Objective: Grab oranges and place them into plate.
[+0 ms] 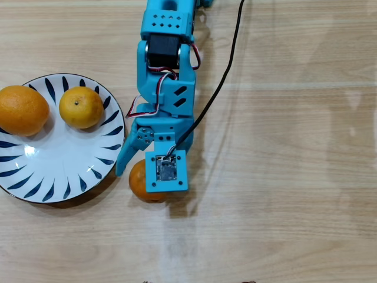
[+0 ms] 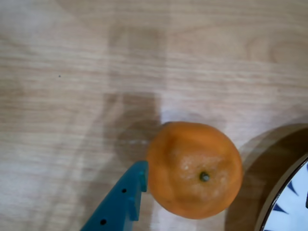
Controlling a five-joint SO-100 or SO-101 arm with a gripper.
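1. Lying on the wooden table (image 1: 283, 194), just right of the plate (image 1: 35, 183) in the overhead view: a third orange (image 2: 194, 169), partly under the blue claw (image 1: 141, 171).
2. Touching its side in the wrist view: one plastic finger (image 2: 121, 199); not gripped.
3. Sitting on the white, blue-stroked plate: two oranges (image 1: 22, 109) (image 1: 81, 107).
4. Showing dimpled skin, dark stem dot.

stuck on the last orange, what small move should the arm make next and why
Probably close the hand on the round orange fruit: one blue finger already sits against its side, and it lies on the wooden table beside the blue-and-white plate.
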